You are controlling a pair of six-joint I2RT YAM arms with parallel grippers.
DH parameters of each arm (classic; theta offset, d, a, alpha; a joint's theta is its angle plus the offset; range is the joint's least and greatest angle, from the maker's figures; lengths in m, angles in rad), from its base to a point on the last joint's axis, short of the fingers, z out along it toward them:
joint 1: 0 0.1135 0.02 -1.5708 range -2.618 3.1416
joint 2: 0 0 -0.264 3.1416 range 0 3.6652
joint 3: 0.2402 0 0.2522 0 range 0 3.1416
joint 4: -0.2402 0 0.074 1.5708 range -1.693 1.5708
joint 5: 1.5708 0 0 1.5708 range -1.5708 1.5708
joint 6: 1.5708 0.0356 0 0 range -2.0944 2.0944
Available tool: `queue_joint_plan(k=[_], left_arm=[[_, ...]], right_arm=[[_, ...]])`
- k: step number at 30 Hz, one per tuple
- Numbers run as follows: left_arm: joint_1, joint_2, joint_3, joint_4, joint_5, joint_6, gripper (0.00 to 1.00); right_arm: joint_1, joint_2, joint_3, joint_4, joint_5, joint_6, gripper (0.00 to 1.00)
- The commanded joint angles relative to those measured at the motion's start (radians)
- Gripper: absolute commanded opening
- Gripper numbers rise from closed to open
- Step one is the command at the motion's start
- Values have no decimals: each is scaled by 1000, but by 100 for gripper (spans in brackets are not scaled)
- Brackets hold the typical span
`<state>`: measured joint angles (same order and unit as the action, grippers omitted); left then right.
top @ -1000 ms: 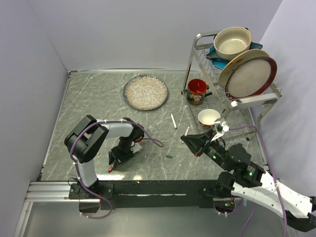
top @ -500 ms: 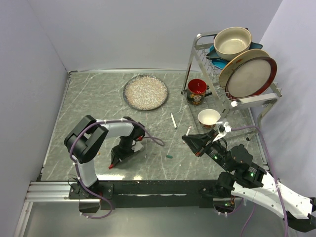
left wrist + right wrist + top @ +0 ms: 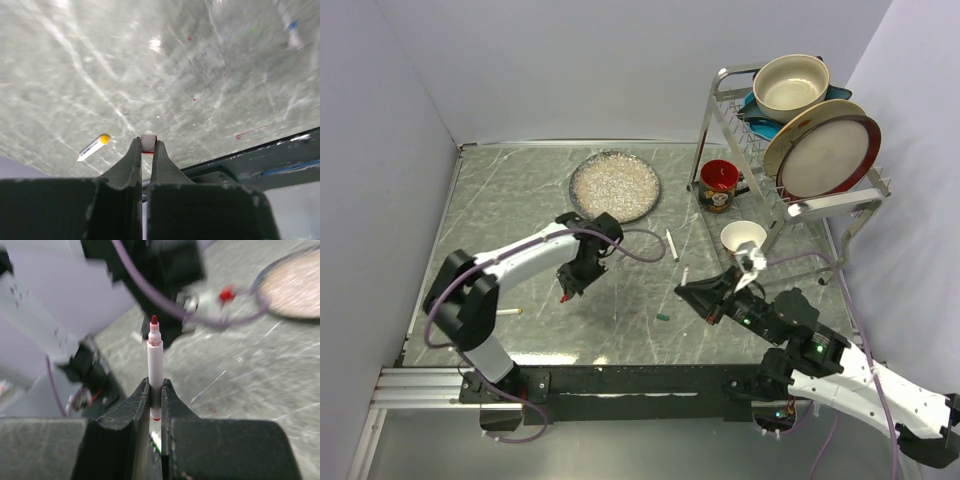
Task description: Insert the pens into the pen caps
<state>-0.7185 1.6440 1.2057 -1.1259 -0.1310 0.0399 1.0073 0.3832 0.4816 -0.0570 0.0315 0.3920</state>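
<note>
Now at the mating step, by my reading. Right claw [image 3: 155, 385] is clenched on a red-tipped pen [image 3: 155, 350], tip jutting beyond the fingers. Left claw [image 3: 147, 145], well ahead of that tip, pinches the red cap [image 3: 148, 142]. Next move calls for lining up tip and cap mouth, then pushing.

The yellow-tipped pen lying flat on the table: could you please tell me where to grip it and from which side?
Take the yellow-tipped pen by its white barrel, mid-length, probably from straight above, closing across it: it lies flat on the table, so only its long sides are free.
</note>
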Motion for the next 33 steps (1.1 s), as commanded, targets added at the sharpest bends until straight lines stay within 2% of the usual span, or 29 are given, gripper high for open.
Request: queue_joint_plan(k=[1,4,6,7,8,10,11,12,19,24,28,33], left_arm=[[-4,-144,127,60,-88,-103,1],[-4,-231,198,131,-136,-240,1],[-4,-314,196,211,-72,-334,1],[-4,-347,157,262,-20,-360,1],[-4,-416,126,400,113,-380,1],[-4,-485,21,521,209,-451,1],[-4,-551,-16,655,250,-475,1],[-4,-584,-50,708,298,-512,1],[-4,-860,-346,1162,410,-656,1],[-4,-940,-397,1206,475,-686,1],[-4,-925,-393,1164,539,-707,1],[-4,-895,-368,1132,591,-759,1]], right_arm=[[-3,103,95,55,-217,-16,0],[-1,161,114,104,-314,19,0],[1,197,124,111,-311,33,0],[-1,206,130,109,-315,36,0],[1,223,135,109,-320,41,0],[1,230,138,127,-337,48,0],[1,235,134,143,-335,59,0],[1,237,124,172,-329,65,0],[1,325,140,209,-297,30,0],[1,411,153,275,-338,77,0],[1,462,155,304,-347,84,0],[4,450,154,298,-344,45,0]])
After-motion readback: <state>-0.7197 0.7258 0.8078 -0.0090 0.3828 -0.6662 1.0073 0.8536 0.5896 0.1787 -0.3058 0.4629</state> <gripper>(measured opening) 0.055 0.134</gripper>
